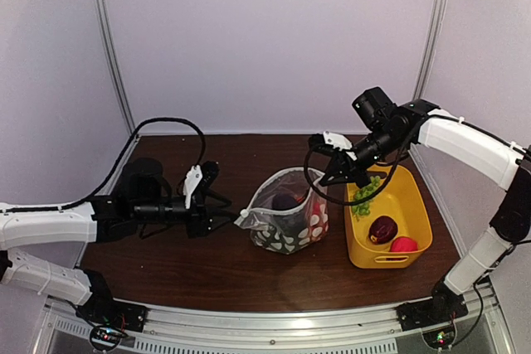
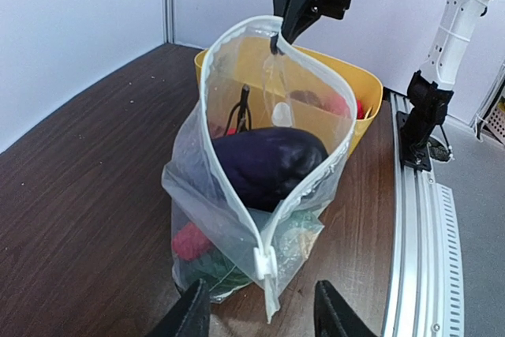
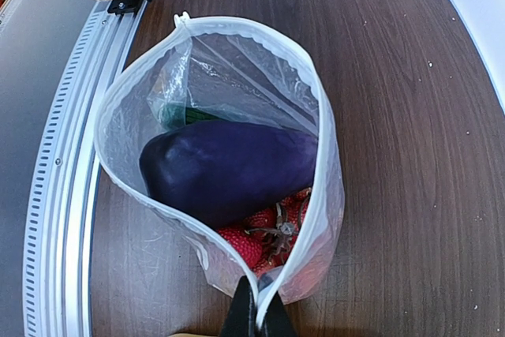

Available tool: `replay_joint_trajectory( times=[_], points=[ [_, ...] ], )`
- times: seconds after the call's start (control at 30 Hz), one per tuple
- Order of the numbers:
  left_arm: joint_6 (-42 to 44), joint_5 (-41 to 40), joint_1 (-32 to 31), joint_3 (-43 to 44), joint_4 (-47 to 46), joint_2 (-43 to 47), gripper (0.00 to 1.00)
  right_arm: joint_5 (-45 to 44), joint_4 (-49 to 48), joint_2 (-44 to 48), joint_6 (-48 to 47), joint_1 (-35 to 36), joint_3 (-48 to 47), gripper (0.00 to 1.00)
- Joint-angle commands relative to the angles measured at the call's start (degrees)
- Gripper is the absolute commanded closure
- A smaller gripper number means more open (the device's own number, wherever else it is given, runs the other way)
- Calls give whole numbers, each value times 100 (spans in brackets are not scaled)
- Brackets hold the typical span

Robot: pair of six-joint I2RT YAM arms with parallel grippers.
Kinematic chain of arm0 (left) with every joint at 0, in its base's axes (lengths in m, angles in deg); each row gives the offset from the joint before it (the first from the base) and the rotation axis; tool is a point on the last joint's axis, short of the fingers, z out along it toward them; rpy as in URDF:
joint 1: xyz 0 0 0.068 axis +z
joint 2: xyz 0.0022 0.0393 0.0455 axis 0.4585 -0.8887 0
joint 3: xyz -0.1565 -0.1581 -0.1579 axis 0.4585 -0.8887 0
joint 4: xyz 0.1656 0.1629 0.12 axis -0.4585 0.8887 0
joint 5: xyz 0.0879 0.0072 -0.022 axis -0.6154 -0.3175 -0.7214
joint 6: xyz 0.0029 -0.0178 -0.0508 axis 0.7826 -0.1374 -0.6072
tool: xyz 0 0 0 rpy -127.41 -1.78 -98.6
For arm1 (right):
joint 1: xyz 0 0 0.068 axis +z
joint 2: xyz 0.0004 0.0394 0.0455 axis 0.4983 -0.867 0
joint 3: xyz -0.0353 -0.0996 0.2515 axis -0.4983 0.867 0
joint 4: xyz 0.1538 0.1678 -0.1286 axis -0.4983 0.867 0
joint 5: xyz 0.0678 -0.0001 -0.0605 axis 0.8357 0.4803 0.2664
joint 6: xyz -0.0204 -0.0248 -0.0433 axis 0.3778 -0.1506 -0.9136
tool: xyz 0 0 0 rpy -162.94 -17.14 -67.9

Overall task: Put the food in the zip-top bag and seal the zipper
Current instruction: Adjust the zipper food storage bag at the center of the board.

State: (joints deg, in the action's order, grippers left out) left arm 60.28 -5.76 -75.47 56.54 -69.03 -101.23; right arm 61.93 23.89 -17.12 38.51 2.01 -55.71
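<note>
"Why that pinch?"

"The right gripper (image 3: 256,317) is clamped on the rim of the clear, white-dotted zip-top bag (image 3: 126,108), keeping it upright and its white zipper strip (image 2: 234,195) parted. The dark purple toy eggplant (image 3: 229,167) and red toy strawberries (image 3: 245,246) lie inside."

"And the left?"

"The left gripper (image 2: 262,305) has its jaws apart near the strip's other end, touching nothing. Green toy grapes (image 1: 363,195) wait in the yellow plastic tub (image 1: 415,205)."

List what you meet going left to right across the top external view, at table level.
Left end effector → zip-top bag → yellow tub, holding green grapes → dark purple piece → red piece.
</note>
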Motion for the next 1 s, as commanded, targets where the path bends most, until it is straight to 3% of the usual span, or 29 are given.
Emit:
replay_joint_trajectory(
  times=[0.0, 0.4, 0.57, 0.77, 0.97],
  points=[
    [-139, -246, -60, -185, -431, -17, 55, 53, -4, 183, 110, -9, 48, 100],
    [-271, 13, -209, -63, -882, -961, 76, 10, -10, 223, 164, -17, 89, 100],
    [-187, -9, -209, 159, -584, -967, 98, -10, -90, 243, 259, -26, 108, 100],
    [-41, -547, -223, 1169, 1421, -512, 100, -85, 204, 124, 143, -265, -167, 100],
    [484, -936, -465, 2599, 3716, -793, 100, 264, 954, -57, -390, -413, -720, 100]
  ],
)
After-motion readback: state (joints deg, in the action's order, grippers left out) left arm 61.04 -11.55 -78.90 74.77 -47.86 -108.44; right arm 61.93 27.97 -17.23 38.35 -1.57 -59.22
